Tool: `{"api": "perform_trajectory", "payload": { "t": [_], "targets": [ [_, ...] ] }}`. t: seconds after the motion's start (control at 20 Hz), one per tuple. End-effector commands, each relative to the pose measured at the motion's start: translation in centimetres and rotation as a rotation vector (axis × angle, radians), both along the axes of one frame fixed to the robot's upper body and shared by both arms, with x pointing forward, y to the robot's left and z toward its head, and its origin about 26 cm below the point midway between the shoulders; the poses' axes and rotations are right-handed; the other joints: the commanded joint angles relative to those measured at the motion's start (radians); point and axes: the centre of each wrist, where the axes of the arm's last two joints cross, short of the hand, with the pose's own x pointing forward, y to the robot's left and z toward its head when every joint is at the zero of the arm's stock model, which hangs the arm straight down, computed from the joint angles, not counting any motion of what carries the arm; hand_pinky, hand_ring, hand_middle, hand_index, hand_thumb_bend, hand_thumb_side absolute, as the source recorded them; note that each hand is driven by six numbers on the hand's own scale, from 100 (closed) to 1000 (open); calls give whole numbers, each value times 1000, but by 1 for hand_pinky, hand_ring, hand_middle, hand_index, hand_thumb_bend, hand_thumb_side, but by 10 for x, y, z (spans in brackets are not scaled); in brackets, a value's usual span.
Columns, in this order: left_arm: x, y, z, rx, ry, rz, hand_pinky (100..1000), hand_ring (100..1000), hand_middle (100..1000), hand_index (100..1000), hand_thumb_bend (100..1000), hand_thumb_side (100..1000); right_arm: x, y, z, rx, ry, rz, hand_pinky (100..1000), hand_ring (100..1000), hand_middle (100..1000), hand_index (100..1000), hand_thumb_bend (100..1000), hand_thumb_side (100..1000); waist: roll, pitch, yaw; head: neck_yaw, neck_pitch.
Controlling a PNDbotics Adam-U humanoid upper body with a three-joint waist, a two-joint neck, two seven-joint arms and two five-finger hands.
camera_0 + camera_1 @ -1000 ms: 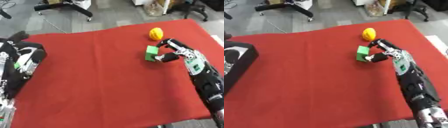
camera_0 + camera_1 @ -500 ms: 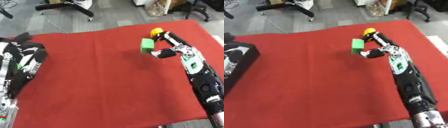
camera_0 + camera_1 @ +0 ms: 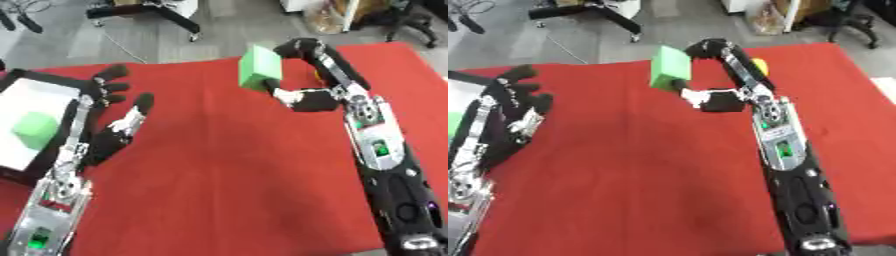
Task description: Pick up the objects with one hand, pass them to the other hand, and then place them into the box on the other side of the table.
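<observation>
- Your right hand pinches a green cube between thumb and curled fingers, lifted clear of the red tablecloth near the table's far edge, right of its middle.
- The cube is tilted, one corner pointing up and away from you.
- Just behind your right hand's fingers, a small yellow ball lies on the cloth near the far right corner; the fingers hide most of it.
- Your left hand is spread open, fingers bent at the knuckles and tips pointing to the right, held over the left side of the cloth and holding nothing.
- Beside that hand, at the table's left edge, sits a black box with a white inside; a second green cube already lies in it.
- Bare red cloth lies between your two hands, which are well apart.
- Beyond the far edge you see grey floor and the black base of a chair.
</observation>
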Motion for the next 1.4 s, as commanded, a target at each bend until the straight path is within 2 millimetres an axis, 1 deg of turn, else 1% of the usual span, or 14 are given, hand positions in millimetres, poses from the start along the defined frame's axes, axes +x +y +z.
{"api": "perform_trajectory", "payload": {
  "t": [0.05, 0.25, 0.55, 0.65, 0.7, 1.0, 1.2, 1.4],
  "targets": [
    [3, -12, 10, 4, -56, -48, 784, 795, 810, 895, 530, 619, -16, 25, 13, 48, -20, 109, 831, 813, 583, 477, 161, 261, 0, -16, 0, 13, -2],
    [0, -22, 22, -17, -85, -123, 786, 796, 814, 900, 560, 625, -19, 40, 1, 43, 32, 168, 829, 811, 582, 475, 157, 260, -1, -13, 1, 8, -2],
    [-8, -27, 36, -67, -95, -204, 787, 799, 818, 893, 583, 622, -21, 50, -6, 21, 60, 234, 828, 811, 582, 474, 153, 261, 0, -12, 3, 5, -2],
    [-10, -28, 38, -70, -93, -226, 789, 801, 822, 898, 599, 626, -21, 52, -7, 15, 61, 247, 828, 811, 582, 474, 164, 257, 0, -12, 4, 5, -2],
    [-11, -29, 38, -65, -90, -240, 790, 802, 824, 902, 605, 628, -21, 53, -7, 12, 61, 253, 828, 811, 582, 473, 152, 262, 0, -12, 4, 5, -2],
    [-16, -30, 42, -30, -91, -330, 793, 804, 827, 906, 644, 618, -21, 55, -8, 2, 65, 268, 827, 811, 581, 473, 151, 260, 0, -11, 5, 2, -2],
    [-19, -28, 43, 26, -96, -400, 797, 804, 827, 908, 674, 605, -21, 54, -8, 11, 66, 256, 827, 810, 581, 472, 150, 258, 1, -10, 5, 1, -2],
    [-20, -25, 42, 117, -110, -402, 799, 806, 827, 907, 671, 580, -21, 54, -7, 13, 62, 255, 827, 810, 581, 473, 147, 259, 1, -10, 6, 0, -2]
  ]
}}
